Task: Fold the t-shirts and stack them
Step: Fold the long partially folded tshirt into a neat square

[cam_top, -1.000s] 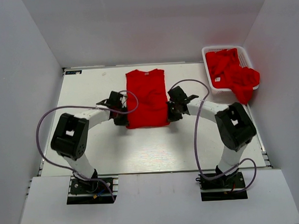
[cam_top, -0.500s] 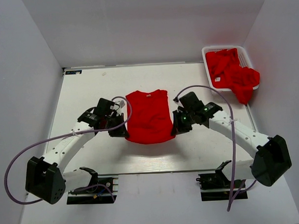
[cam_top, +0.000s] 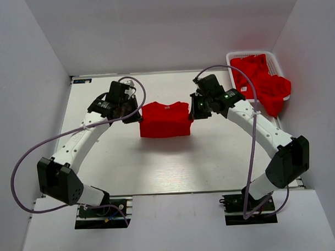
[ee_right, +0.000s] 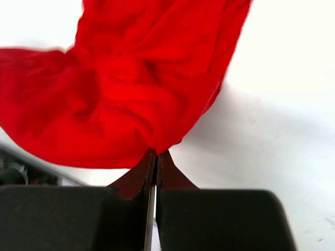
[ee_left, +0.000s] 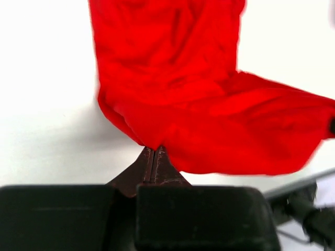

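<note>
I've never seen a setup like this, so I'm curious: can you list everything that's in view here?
held t-shirt: one, red, mid-table, pinched at both sides by the claws
piled t-shirts: several, number unclear, red, in the basket, spilling over its edge
basket: one, white, far right corner of the table
table: one, white, under everything
cables: two, purple, one looping on each side
left claw: one, black, shut on the held t-shirt's left edge
right claw: one, black, shut on its right edge
</note>
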Robot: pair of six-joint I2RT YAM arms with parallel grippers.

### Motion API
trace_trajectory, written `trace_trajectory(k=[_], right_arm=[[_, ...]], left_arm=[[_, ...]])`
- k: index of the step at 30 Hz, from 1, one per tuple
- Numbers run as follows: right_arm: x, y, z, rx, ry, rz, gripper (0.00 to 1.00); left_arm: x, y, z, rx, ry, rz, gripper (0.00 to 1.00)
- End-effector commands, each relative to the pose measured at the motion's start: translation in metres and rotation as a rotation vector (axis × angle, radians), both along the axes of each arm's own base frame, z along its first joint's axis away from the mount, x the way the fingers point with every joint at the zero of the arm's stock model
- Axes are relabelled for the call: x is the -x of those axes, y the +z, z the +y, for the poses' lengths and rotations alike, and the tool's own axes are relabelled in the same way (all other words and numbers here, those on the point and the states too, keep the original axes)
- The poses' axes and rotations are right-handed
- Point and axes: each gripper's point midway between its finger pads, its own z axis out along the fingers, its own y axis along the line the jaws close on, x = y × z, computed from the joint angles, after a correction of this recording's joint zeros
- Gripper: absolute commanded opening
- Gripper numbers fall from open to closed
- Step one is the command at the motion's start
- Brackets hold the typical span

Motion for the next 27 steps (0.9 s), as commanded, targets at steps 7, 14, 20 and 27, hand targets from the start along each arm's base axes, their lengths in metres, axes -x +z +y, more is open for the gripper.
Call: trace_trajectory(k=[7, 14, 20, 27], right_arm=[[-0.068, 0.002, -0.011, 0.026, -0.076, -0.073, 0.0], [-0.108, 0.003, -0.007, -0.041, -0.085, -0.083, 0.0], [-0.135, -0.017, -0.002, -0.071, -0.073, -0.029, 0.0], [-0.163, -0.037, 0.0, -0.117, -0.058, -0.017, 0.0]], left_arm=[[-0.075, 0.002, 0.016, -0.068, 0.16, -0.072, 0.0], [-0.116, -0.022, 0.016, -0.083, 0.181, -0.038, 0.0], [-0.144, -0.028, 0.015, -0.065, 0.171, -0.051, 0.0], [-0.177, -0.045, 0.009, -0.046, 0.16, -0.048, 0.0]])
